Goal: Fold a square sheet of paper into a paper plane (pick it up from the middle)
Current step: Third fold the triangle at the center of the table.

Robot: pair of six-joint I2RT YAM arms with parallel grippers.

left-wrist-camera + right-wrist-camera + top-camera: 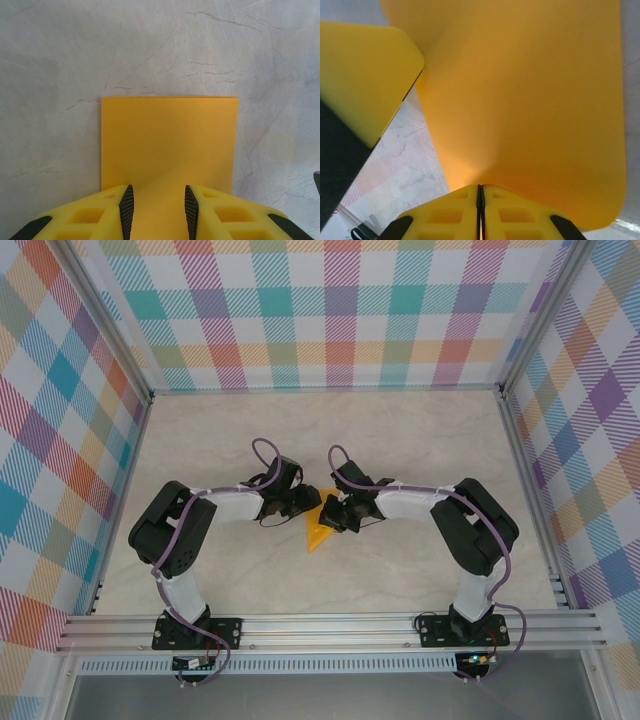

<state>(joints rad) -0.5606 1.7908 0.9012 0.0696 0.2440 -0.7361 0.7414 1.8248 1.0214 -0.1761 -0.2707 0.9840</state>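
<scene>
Two arms (200, 520) reach in from the near edge and meet over the middle of the desk (400, 440). Between them sits the sheet of paper (320, 530), plain orange-yellow. From above we see a pointed wedge of it below the two wrists, the rest hidden under them. On the right gripper (480, 192) the jaws are nearly closed, clamped on the sheet's edge. In its own camera the paper comes straight out of the nearly closed jaws and fans wide and slightly curved, and it looks held up off the desk on that side. On the left gripper (158, 200) the jaws stand apart, the black pads (126, 210) facing each other, and the sheet runs into the gap between them. We can't tell whether the pads touch the paper. In that view the far edge is straight with two square corners, and the far part looks flat on the pale marbled desk. A yellow shell, apparently the left gripper's, also shows at the upper left of the right wrist view, just beside the sheet. Checked walls (340, 310) surround the desk, and a metal rail (330, 625) runs along the near edge under the arm bases.
</scene>
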